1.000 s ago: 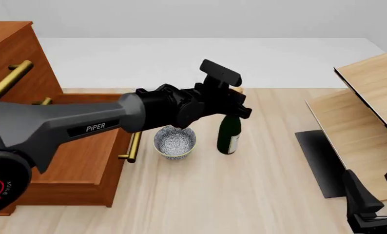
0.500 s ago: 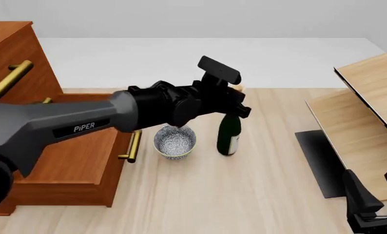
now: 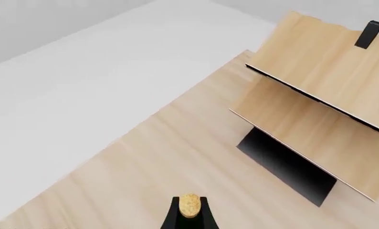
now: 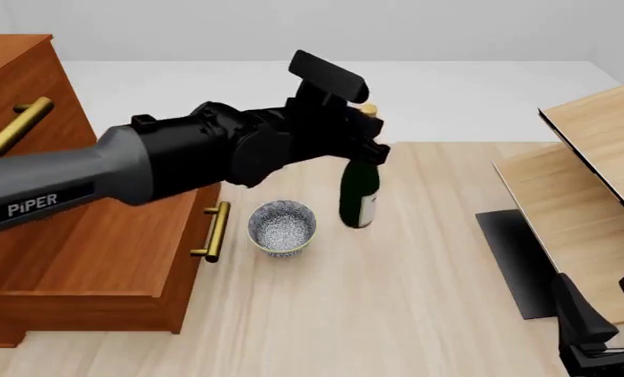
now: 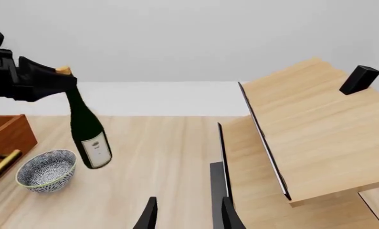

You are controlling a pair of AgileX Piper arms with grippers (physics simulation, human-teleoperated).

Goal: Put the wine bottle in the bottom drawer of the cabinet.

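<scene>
The wine bottle (image 4: 359, 196), dark green with a white label, hangs slightly tilted just above the table, right of the bowl. My left gripper (image 4: 367, 132) is shut on its neck below the gold top (image 3: 189, 205), whose tip shows between the black fingers (image 3: 175, 218). In the right wrist view the bottle (image 5: 88, 129) hangs from the left gripper (image 5: 46, 81). The cabinet (image 4: 19, 71) stands at the far left. Its bottom drawer (image 4: 102, 302) is pulled out toward the bottle, brass handle (image 4: 215, 232) facing it. My right gripper (image 5: 186, 217) is open and empty at the near right.
A speckled grey bowl (image 4: 281, 228) sits between the drawer front and the bottle. Pale light-wood shelving (image 4: 595, 157) with a black panel (image 4: 512, 259) fills the right side. A small black block (image 5: 358, 79) stands on its top.
The left gripper has risen and shifted left with the bottle, which has come up off the table. The right arm has stayed still.
</scene>
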